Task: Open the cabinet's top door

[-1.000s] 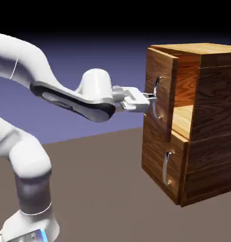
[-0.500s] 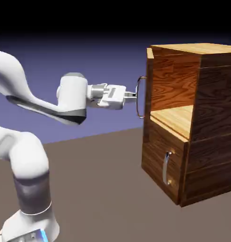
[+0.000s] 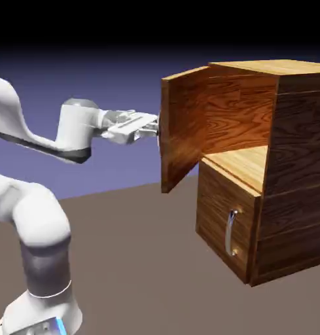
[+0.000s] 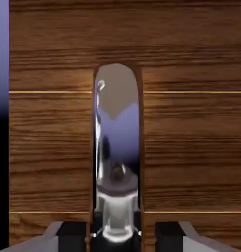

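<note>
Item inspected: top door (image 3: 182, 127), at the upper front of the cabinet (image 3: 301, 137). Found hinged at the cabinet's far side and swung well out toward my arm (image 3: 77, 127), its inner face in plain view. The upper compartment (image 3: 237, 114) is exposed, back to its wood-grain lining.

Handle (image 4: 117, 147): upright on the door's outer face. My pincer (image 4: 120, 237) is clamped on it, one finger to each side, by my reading of the hand view; slim dark margins show beside the bar.

Progress: unlatching and the main swing are done; I judge the task nearly complete. Remaining, if anything: a little more outward travel along the hinge's arc, then release. A straight pull could slip me off the bar.

Beyond: lower panel (image 3: 218, 212) closed, its own handle (image 3: 230, 230) untouched. No fault noted there.
</note>
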Controlling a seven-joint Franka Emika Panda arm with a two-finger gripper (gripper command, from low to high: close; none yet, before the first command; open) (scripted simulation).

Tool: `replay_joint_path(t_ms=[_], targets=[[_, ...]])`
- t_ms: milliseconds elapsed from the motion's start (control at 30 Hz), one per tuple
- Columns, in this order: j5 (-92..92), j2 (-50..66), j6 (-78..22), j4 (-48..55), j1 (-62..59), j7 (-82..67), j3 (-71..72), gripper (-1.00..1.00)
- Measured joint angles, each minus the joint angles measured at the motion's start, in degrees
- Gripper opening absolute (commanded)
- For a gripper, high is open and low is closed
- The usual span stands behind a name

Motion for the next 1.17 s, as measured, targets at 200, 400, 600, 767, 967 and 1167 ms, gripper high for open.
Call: replay_joint_path(t_ms=[200,400,600,767,967,1167], targets=[[8.5,7.7,-14.8,10.4,-6.8,1.1,12.2,-1.00],[13.4,14.3,-27.0,21.0,-17.3,2.9,24.7,-1.00],[16.7,17.0,-34.8,29.6,-29.6,3.7,36.8,-1.00],[20.0,15.4,-38.8,36.0,-40.0,2.6,45.7,-1.00],[24.8,9.9,-43.3,44.9,-52.2,-0.5,54.2,1.00],[26.9,5.8,-46.0,53.1,-58.3,-3.3,59.6,1.00]])
